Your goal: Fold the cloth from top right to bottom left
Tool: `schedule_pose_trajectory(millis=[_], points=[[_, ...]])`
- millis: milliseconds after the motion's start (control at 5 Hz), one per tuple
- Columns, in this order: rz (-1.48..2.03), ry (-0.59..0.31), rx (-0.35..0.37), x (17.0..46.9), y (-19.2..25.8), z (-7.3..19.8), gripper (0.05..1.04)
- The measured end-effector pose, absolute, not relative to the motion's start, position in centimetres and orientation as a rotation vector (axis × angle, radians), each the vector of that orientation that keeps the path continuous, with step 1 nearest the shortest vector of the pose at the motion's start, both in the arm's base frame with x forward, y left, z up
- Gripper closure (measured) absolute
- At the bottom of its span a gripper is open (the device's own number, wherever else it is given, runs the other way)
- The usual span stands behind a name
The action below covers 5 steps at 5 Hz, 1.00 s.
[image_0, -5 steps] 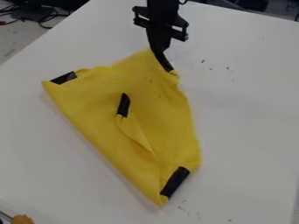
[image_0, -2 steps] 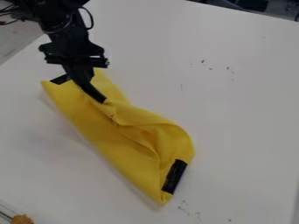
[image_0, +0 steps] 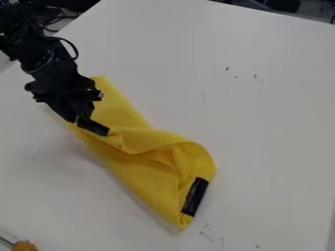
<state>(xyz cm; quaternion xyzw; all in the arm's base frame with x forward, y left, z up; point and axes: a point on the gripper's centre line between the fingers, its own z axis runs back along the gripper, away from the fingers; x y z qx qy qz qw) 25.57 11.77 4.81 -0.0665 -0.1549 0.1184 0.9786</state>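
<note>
Beyond the white table [image_0: 262, 132] under the yellow cloth [image_0: 140, 174], cables [image_0: 51, 30] curl.

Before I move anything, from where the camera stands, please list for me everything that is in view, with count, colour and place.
cloth: one, yellow, partly folded, on the table
strip: one in plain sight, black, at the cloth's lower right end
table: one, white, under the cloth
small marks: several, dark, on the table's right half
round thing: one, orange-brown, cut by the bottom edge at left
cables: count unclear, dark, beyond the table at upper left
arm: one, black, from upper left
pincer: one, black, at the cloth's upper left part
</note>
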Motion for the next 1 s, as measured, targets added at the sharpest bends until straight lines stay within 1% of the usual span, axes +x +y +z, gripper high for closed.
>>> schedule_pose_trajectory(millis=[200,400,600,800,1000], points=[[0.215,-0.216,-0.106,24.6,11.4,4.6,0.292],[0.164,-0.147,-0.056,25.2,11.0,5.7,0.086],[0.109,-0.116,-0.027,25.9,10.5,6.7,0.08],[0.037,-0.077,-0.013,27.2,9.9,7.1,0.083],[0.032,-0.073,-0.014,27.2,9.8,7.1,0.083]])
